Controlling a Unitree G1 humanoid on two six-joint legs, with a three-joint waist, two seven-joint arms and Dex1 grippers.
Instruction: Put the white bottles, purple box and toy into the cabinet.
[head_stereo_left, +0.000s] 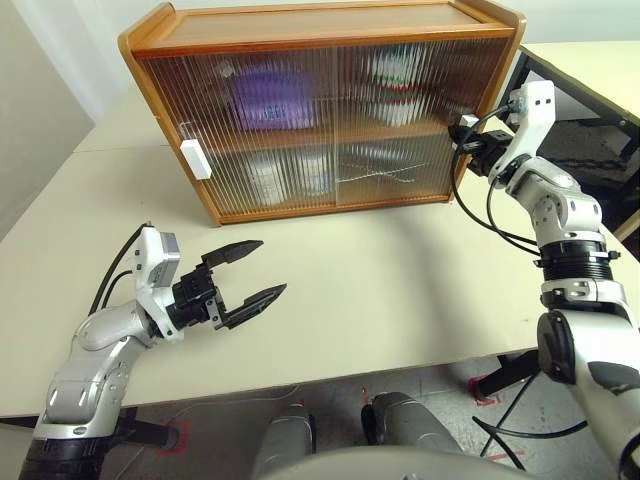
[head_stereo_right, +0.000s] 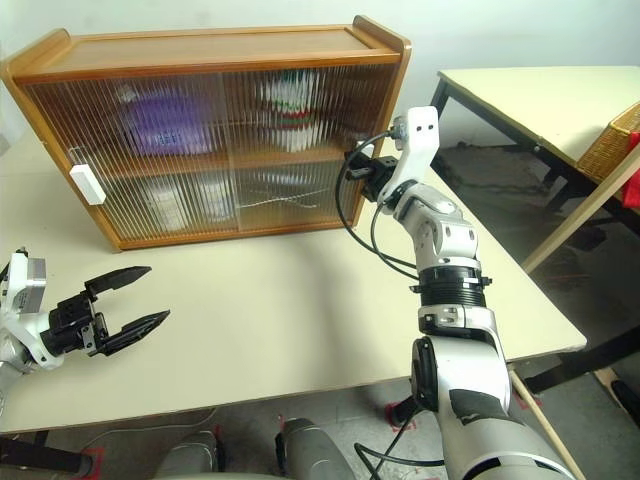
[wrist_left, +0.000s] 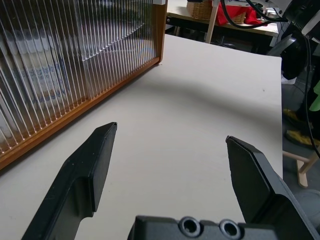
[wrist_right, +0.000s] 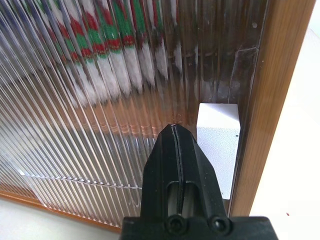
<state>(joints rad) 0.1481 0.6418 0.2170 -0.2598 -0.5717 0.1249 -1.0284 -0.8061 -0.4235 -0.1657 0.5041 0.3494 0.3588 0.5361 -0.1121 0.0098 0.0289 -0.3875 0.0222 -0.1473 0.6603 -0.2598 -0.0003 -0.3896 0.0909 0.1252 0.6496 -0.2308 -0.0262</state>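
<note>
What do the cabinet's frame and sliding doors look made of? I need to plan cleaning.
Cabinet frame: apparently wood, orange-brown with a smooth satin sheen. Sliding doors: ribbed translucent panels, plastic or glass; contents blur behind them. Handle: matte white, probably plastic.

A cream tabletop (head_stereo_left: 400, 290) stands beside a second table (head_stereo_right: 530, 100) bearing a wicker basket (head_stereo_right: 615, 140).

Cream table (head_stereo_left: 400, 290), second table (head_stereo_right: 530, 95) beyond
</note>
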